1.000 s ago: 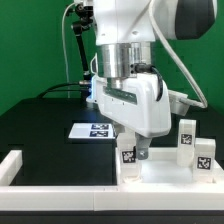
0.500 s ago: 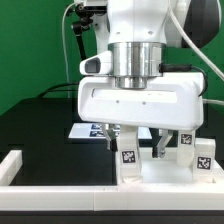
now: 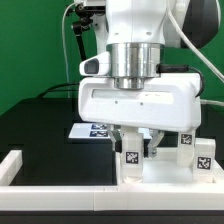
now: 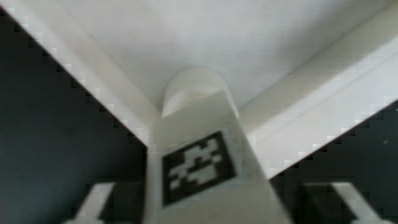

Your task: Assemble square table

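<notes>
The white square tabletop [image 3: 165, 176] lies at the front right in the exterior view. Three white tagged legs stand upright on it: one near its left corner [image 3: 128, 158] and two at the right [image 3: 186, 142] [image 3: 204, 156]. My gripper [image 3: 136, 147] hangs straight down over the left leg, with one finger on each side of it. In the wrist view that leg [image 4: 201, 150] fills the middle with its tag facing the camera. The fingers [image 4: 100, 205] flank it, with dark gaps still showing on both sides. The jaws are open. The tabletop rim [image 4: 107, 70] runs behind.
The marker board [image 3: 92, 129] lies on the black table behind my gripper. A long white fence bar [image 3: 60, 190] runs along the front, with a short piece at the left [image 3: 10, 166]. A green wall and cables are at the back.
The hand has turned square to the camera and settled over the left leg. In the last half second the fingers have drawn closer together around that leg.
</notes>
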Robot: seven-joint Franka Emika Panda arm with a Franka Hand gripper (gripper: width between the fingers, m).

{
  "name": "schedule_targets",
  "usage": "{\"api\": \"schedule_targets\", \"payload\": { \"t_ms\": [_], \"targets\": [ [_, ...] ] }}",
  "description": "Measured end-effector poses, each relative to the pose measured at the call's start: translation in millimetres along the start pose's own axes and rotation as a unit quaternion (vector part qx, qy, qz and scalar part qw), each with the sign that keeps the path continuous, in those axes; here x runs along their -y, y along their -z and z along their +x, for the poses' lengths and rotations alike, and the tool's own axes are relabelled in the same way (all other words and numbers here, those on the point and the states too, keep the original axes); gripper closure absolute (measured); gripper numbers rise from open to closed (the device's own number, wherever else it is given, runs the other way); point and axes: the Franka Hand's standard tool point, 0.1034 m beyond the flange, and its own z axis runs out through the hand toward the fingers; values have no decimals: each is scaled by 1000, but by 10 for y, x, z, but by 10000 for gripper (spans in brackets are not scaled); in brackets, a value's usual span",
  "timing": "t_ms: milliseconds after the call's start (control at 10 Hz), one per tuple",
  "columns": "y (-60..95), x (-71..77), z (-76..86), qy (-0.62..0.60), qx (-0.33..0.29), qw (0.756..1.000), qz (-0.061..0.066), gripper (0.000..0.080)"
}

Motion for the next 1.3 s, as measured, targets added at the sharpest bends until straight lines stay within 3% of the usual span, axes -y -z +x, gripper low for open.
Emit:
{"api": "schedule_targets", "payload": {
  "t_ms": [100,400,500,800,900,1000,1100,1200,1300],
  "targets": [
    [-1,-9,4,-28,0,1000,0,511],
    [-9,-40,12,-209,3,978,-2,511],
    [-10,-38,-7,-305,12,952,-1,511],
    [-24,-76,-21,-514,38,856,38,509],
    [-24,-71,-27,-548,39,834,40,509],
    [-23,-72,-28,-555,40,830,39,509],
    [-33,-76,-32,-553,40,832,39,404],
    [-25,-69,-24,-500,34,865,38,265],
    [-4,-44,-9,-400,26,915,42,265]
  ]
}}
